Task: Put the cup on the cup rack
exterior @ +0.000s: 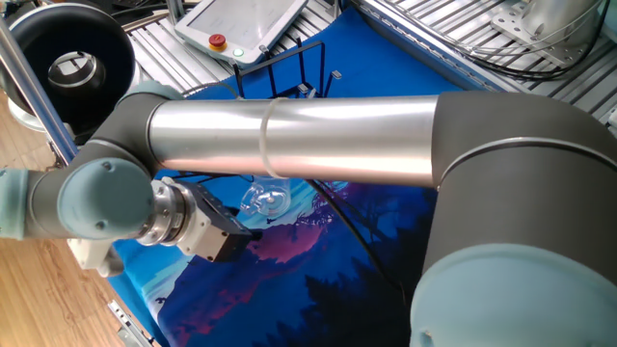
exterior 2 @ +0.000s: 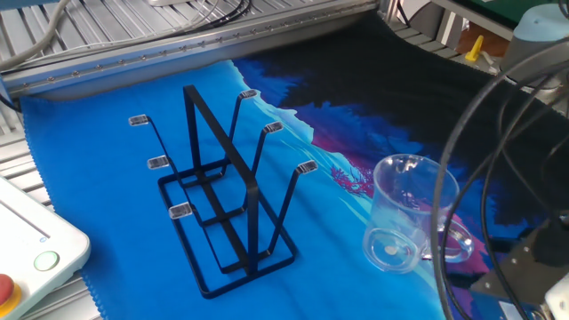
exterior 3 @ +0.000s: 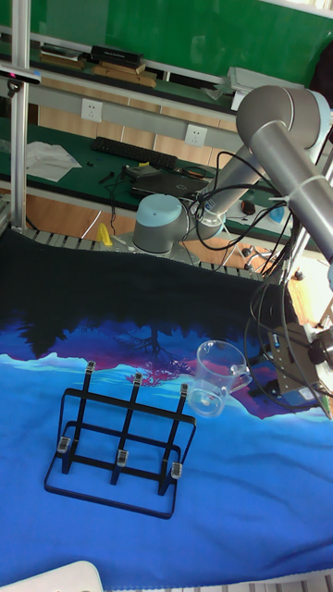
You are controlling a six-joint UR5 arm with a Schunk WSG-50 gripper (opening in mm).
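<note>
The cup (exterior 2: 404, 222), a clear glass mug, stands upright on the blue mat with its handle (exterior 2: 453, 242) facing the gripper; it also shows as the cup (exterior 3: 215, 377) and, partly under the arm, the cup (exterior: 265, 200). The black wire cup rack (exterior 2: 222, 191) stands a hand's width to its left, also seen as the cup rack (exterior 3: 120, 442) and the cup rack (exterior: 294, 72). My gripper (exterior 3: 277, 375) sits low beside the mug's handle side, apart from the glass. Its fingers are open and point toward the mug.
A white teach pendant (exterior 2: 27, 258) lies at the mat's edge near the rack. Black cables (exterior 2: 498, 169) loop right of the mug. My long arm link (exterior: 289, 140) spans above the mat. A black round unit (exterior: 67, 58) stands off the table.
</note>
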